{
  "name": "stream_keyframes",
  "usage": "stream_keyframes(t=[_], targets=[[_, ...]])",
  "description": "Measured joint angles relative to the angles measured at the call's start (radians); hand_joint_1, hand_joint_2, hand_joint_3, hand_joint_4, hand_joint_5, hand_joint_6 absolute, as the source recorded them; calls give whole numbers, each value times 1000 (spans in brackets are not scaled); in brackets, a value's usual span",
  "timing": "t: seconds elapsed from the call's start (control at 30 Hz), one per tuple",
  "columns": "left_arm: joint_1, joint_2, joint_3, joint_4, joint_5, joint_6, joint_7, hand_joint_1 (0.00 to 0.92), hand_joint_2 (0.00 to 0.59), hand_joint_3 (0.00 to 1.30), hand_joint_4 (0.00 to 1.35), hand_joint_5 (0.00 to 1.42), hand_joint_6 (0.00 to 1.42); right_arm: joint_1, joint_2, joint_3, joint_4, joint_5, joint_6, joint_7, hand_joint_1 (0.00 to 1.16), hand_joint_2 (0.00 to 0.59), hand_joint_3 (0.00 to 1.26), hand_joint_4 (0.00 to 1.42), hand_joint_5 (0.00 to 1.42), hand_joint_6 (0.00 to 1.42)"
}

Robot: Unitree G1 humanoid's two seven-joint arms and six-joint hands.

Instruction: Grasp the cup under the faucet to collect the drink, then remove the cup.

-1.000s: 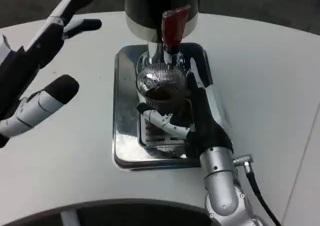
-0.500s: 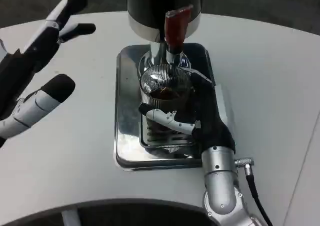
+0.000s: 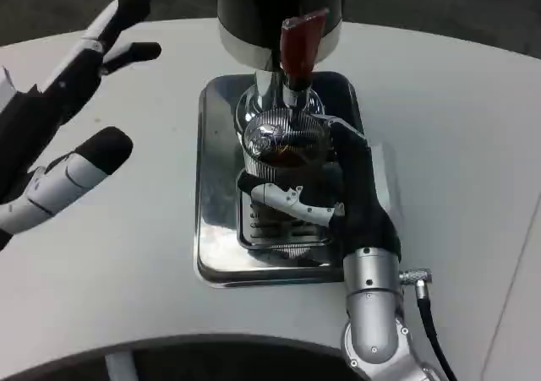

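A white table (image 3: 473, 127) is seen with a shiny metal drip tray (image 3: 215, 220) set on it, a slotted grate (image 3: 279, 233) lying in the tray's middle. At the tray's far edge stands a dark drink dispenser (image 3: 254, 9) with a red tap handle (image 3: 300, 43) above its faucet (image 3: 292, 89). The ribbed glass cup (image 3: 279, 149), dark liquid inside, is held directly under the faucet over the grate, wrapped by the right hand (image 3: 338, 199), whose fingers (image 3: 292, 202) cross its front and hide its base. No lettering can be read anywhere. The left hand (image 3: 59, 119) is raised over the table's left side, fingers spread, nothing in it. A black cable (image 3: 431, 322) runs from the right wrist; whether the cup rests on the grate cannot be told.
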Motion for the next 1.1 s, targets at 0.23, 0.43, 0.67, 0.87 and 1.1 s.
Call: stream_keyframes(t=[0.23, 0.43, 0.67, 0.87, 1.1], targets=[[5, 5, -2, -10, 24, 0, 0, 0, 161, 15, 0, 113, 59, 35, 1, 8, -43, -14, 0, -23, 1158, 81, 710, 871, 943, 1341], [7, 6, -11, -16, 32, 0, 0, 0, 157, 7, 0, 104, 44, 91, 6, 27, -128, -22, 16, 2, 1159, 81, 725, 880, 945, 1353], [23, 6, -13, -23, 32, 0, 0, 0, 150, 0, 0, 24, 0, 164, 5, 67, -256, -52, 56, 94, 1153, 81, 732, 898, 954, 1359], [60, 52, -13, -67, 85, 37, 0, 0, 139, 0, 0, 0, 0, 247, 2, 82, -374, -69, 92, 146, 1148, 80, 733, 899, 956, 1376], [137, 113, -13, -132, 232, 138, 2, 0, 126, 0, 0, 0, 0, 315, -16, 84, -488, -80, 118, 184, 1146, 80, 747, 908, 956, 1383]])
